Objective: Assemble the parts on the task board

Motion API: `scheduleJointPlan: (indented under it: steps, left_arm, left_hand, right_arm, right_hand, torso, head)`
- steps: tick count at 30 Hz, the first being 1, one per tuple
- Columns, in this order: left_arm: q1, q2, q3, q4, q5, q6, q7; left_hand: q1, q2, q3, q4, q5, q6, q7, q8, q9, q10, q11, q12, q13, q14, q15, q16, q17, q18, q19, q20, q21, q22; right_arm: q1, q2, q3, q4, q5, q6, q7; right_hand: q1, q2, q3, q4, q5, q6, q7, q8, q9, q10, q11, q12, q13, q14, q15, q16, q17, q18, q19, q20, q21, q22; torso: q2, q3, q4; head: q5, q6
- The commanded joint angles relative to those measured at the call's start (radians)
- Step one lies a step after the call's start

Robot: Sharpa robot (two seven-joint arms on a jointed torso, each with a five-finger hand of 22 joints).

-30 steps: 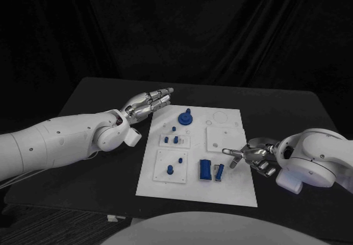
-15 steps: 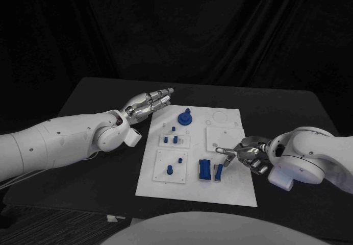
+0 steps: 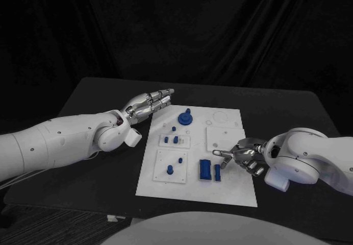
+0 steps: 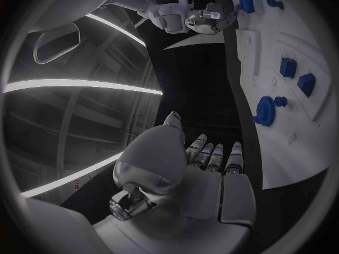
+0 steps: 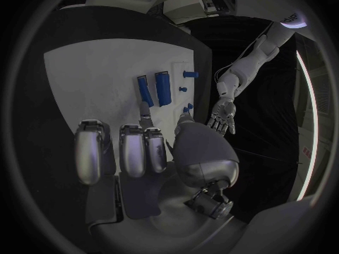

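The right hand (image 3: 243, 155) hangs over the board's (image 3: 228, 191) right side, fingers mostly curled, holding nothing; one fingertip reaches toward the two bars (image 3: 211, 170). The left hand (image 3: 149, 104) hovers flat and open beside the board's far left corner, fingers straight and together, pointing mostly to the right, also empty.

The board is a white rectangle in the middle of the black table (image 3: 96, 97), its long axis running away from the robot. The two blue bars lie side by side near its close edge, parallel to that axis. Left of them a small peg (image 3: 170, 170) stands on a raised square plate, two short pegs (image 3: 171, 139) stand further up, and a blue gear (image 3: 185, 118) with a knob sits near the far edge.

Bare table lies on all sides of the board, with wide room to the right behind the right hand.
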Motion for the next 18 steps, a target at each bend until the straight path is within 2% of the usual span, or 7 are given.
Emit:
scheduleJointPlan:
  steps: [1,6,11,14,18]
  left_arm:
    - [-0.001,0.001,0.001,0.001,0.0,0.012,0.01]
    - [-0.002,-0.001,0.001,0.002,0.0,0.013,0.011]
    - [-0.002,-0.004,0.001,0.004,0.0,0.011,0.014]
    - [-0.002,-0.007,0.001,0.005,0.0,0.01,0.016]
    - [-0.002,-0.008,0.001,0.005,0.0,0.008,0.017]
  left_hand:
    - [0.009,0.002,0.007,-0.001,0.007,0.0,0.007,0.004,0.001,-0.002,0.008,0.0,0.001,0.0,0.007,-0.004,-0.001,0.009,0.0,0.007,0.005,0.001]
    - [0.009,0.002,0.007,-0.001,0.007,0.0,0.007,0.004,0.001,-0.002,0.008,0.0,0.001,0.0,0.007,-0.004,-0.001,0.009,0.0,0.007,0.005,0.001]
    - [0.01,0.002,0.007,-0.002,0.008,0.001,0.008,0.004,0.001,-0.002,0.009,0.0,0.001,0.0,0.007,-0.004,-0.001,0.008,0.0,0.007,0.005,0.001]
    - [0.011,0.001,0.007,-0.002,0.008,0.003,0.008,0.005,0.001,-0.001,0.009,0.001,0.002,0.0,0.008,-0.004,-0.001,0.008,0.001,0.007,0.006,0.002]
    - [0.011,0.001,0.007,-0.002,0.008,0.003,0.008,0.005,0.001,-0.001,0.009,0.001,0.002,0.0,0.008,-0.004,-0.001,0.008,0.001,0.007,0.006,0.002]
  right_arm:
    - [-0.003,-0.003,0.0,0.001,0.005,0.007,0.008]
    - [-0.004,-0.017,0.0,0.017,-0.005,-0.058,0.049]
    - [-0.004,-0.039,0.0,0.043,-0.047,-0.108,0.096]
    - [-0.003,-0.06,0.0,0.067,-0.101,-0.13,0.134]
    - [-0.003,-0.078,0.0,0.087,-0.169,-0.136,0.184]
  right_hand:
    - [0.008,0.005,-0.007,0.0,0.007,0.001,-0.001,-0.004,-0.002,0.102,-0.004,0.003,0.263,0.062,-0.005,0.006,0.018,0.003,0.053,-0.003,0.003,0.229]
    - [0.031,0.012,-0.019,0.001,0.038,0.008,0.0,-0.008,-0.01,0.102,-0.004,0.003,0.263,0.063,-0.004,0.006,0.019,0.002,0.054,-0.003,0.004,0.229]
    - [0.017,0.027,-0.036,0.005,0.05,0.021,-0.002,-0.007,-0.014,0.102,-0.005,0.003,0.263,0.064,-0.005,0.008,0.025,0.002,0.055,-0.003,0.008,0.23]
    - [-0.004,0.039,-0.056,0.005,0.047,0.037,-0.005,-0.004,-0.018,0.102,-0.005,0.003,0.263,0.066,-0.005,0.011,0.033,0.0,0.059,-0.003,0.014,0.233]
    - [-0.024,0.053,-0.083,0.004,0.018,0.057,-0.007,-0.007,-0.026,0.102,-0.009,0.003,0.263,0.067,-0.007,0.014,0.043,-0.002,0.063,-0.005,0.023,0.235]
  torso:
    - [0.0,0.0001,-0.0009]
    - [-0.001,0.001,-0.0016]
    - [-0.001,0.0011,-0.0012]
    - [-0.001,0.0009,-0.0009]
    - [0.0,-0.0006,-0.0004]
  head:
    - [0.001,0.0]
    - [0.001,0.0]
    - [0.004,0.0]
    - [0.003,0.0]
    - [0.0,0.0]
